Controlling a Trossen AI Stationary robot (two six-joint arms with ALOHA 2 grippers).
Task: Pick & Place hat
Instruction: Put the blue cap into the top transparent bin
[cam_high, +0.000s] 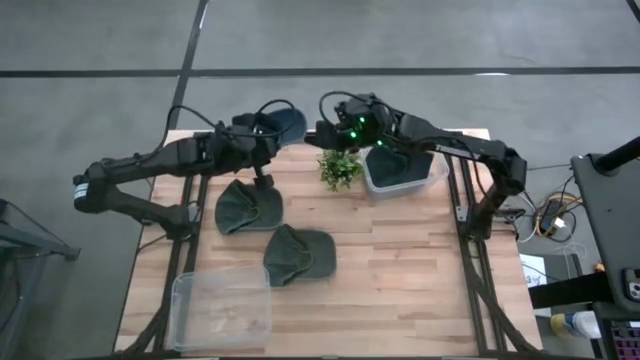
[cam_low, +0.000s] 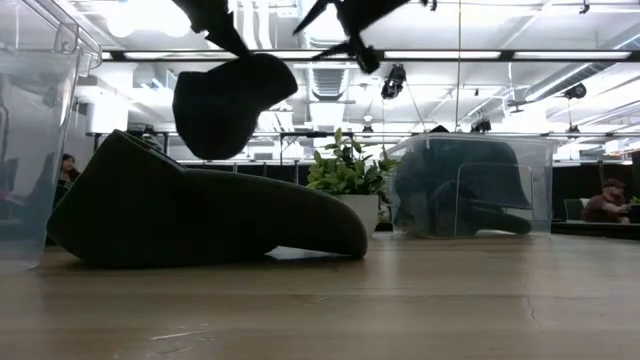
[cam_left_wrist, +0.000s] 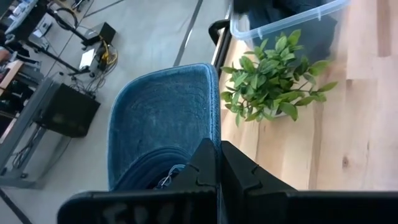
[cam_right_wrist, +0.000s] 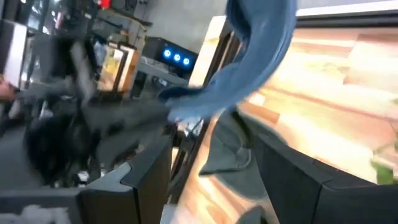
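Note:
My left gripper (cam_high: 266, 130) (cam_left_wrist: 217, 163) is shut on a blue denim cap (cam_high: 285, 121) (cam_low: 235, 100), held in the air over the table's far edge. My right gripper (cam_high: 327, 126) (cam_right_wrist: 211, 155) is open and hovers just to the right of the cap (cam_right_wrist: 261, 43) without touching it. Two dark green hats (cam_high: 248, 205) (cam_high: 298, 255) lie on the table. Another dark hat (cam_high: 395, 162) sits inside the clear bin (cam_high: 432, 175) at the far right. My left gripper pinches the blue cap between its two fingers (cam_left_wrist: 205, 168) at the cap's edge (cam_left_wrist: 214, 134) beside the brim. The fingers slant down from the table's left side. The cap is lifted clear and hangs below the gripper (cam_low: 215, 20), with its brim (cam_left_wrist: 161, 106) pointing away from the wrist.
A small potted plant (cam_high: 340, 168) (cam_left_wrist: 273, 81) stands on the far middle of the table, beside the clear bin. An empty clear bin (cam_high: 222, 310) sits at the near left corner. Bare wood (cam_high: 420, 270) lies to the near right.

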